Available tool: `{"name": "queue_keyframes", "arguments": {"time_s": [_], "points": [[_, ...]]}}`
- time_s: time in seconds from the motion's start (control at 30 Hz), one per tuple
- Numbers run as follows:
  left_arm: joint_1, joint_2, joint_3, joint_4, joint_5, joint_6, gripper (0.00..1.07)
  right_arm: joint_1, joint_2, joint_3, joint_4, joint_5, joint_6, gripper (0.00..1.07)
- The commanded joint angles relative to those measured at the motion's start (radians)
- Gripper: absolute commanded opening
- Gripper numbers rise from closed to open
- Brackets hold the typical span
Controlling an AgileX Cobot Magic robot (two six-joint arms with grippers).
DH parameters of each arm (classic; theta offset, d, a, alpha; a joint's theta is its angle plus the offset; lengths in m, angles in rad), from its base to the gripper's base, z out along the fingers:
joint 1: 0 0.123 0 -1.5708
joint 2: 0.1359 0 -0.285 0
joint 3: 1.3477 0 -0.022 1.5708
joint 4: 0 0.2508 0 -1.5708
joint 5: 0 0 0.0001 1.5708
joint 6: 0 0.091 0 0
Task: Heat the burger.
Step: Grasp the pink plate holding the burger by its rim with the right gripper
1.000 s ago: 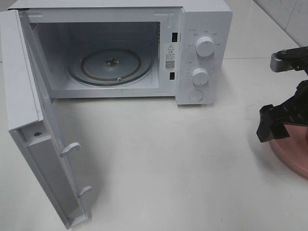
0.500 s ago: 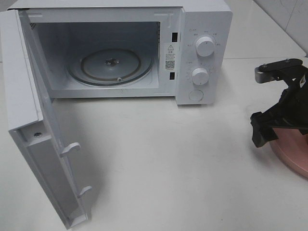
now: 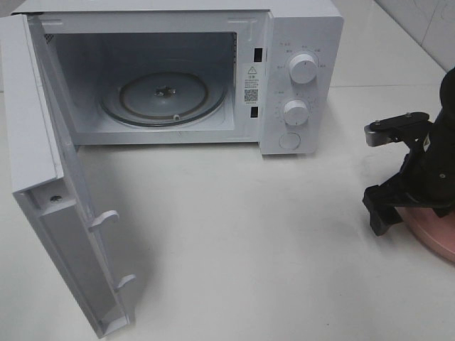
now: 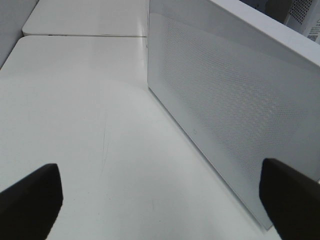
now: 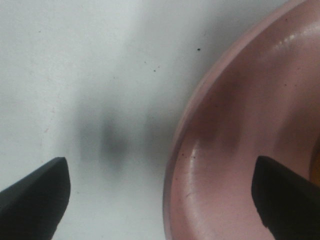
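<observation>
- Dropping and sliding inward over the last second, the right gripper (image 5: pixel 160 197) now hangs low at the near rim of the pink plate (image 3: pixel 435 233), its jaws spread wide and gripping nothing.
- From its wrist view, one finger sits over bare table and the other over the plate's inside, so the rim lies between them. That looks like a line-up for pinching the plate's edge.
- The burger is not clearly in view. A yellow sliver at the edge of the right wrist view may be it, further in on the plate.
- The microwave (image 3: pixel 298 78) stands ready, with its door (image 3: pixel 43 177) swung fully out and the glass turntable (image 3: pixel 163 96) bare.
- The left gripper (image 4: pixel 160 200) is spread wide and empty, beside the door's outer face.
- The table (image 3: pixel 249 234) is white, smooth and faintly scuffed, with pale wall tiles (image 3: pixel 426 28) behind.
</observation>
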Motion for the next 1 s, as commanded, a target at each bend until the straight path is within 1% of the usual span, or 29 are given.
{"name": "queue_keyframes", "arguments": {"time_s": [0.03, 0.33, 0.57, 0.7, 0.73, 0.77, 0.8, 0.83, 0.87, 0.9, 0.93, 1.0], "points": [[0.002, -0.020, 0.002, 0.000, -0.003, -0.006, 1.00, -0.005, 0.015, -0.006, -0.012, -0.022, 0.011, 0.91], [0.002, -0.020, 0.002, 0.000, -0.003, -0.006, 1.00, -0.053, 0.033, -0.006, -0.012, -0.049, 0.009, 0.88], [0.002, -0.020, 0.002, 0.000, -0.003, -0.006, 1.00, -0.052, 0.064, -0.006, -0.004, -0.057, 0.007, 0.87], [0.002, -0.020, 0.002, 0.000, -0.003, -0.006, 1.00, -0.052, 0.069, -0.006, -0.004, -0.069, 0.011, 0.84], [0.002, -0.020, 0.002, 0.000, -0.003, -0.006, 1.00, -0.052, 0.069, -0.006, -0.004, -0.069, 0.012, 0.80], [0.002, -0.020, 0.002, 0.000, -0.003, -0.006, 1.00, -0.052, 0.069, -0.006, -0.004, -0.069, 0.012, 0.80], [0.002, -0.020, 0.002, 0.000, -0.003, -0.006, 1.00, -0.052, 0.069, -0.006, -0.005, -0.069, 0.014, 0.76], [0.002, -0.020, 0.002, 0.000, -0.003, -0.006, 1.00, -0.052, 0.069, -0.006, -0.005, -0.069, 0.014, 0.68], [0.002, -0.020, 0.002, 0.000, -0.003, -0.006, 1.00, -0.052, 0.069, -0.006, -0.005, -0.069, 0.014, 0.68], [0.002, -0.020, 0.002, 0.000, -0.003, -0.006, 1.00, -0.052, 0.069, -0.006, -0.005, -0.069, 0.014, 0.64], [0.002, -0.020, 0.002, 0.000, -0.003, -0.006, 1.00, -0.052, 0.069, -0.006, -0.005, -0.069, 0.014, 0.64], [0.002, -0.020, 0.002, 0.000, -0.003, -0.006, 1.00, -0.052, 0.069, -0.006, -0.009, -0.066, 0.014, 0.41]]}}
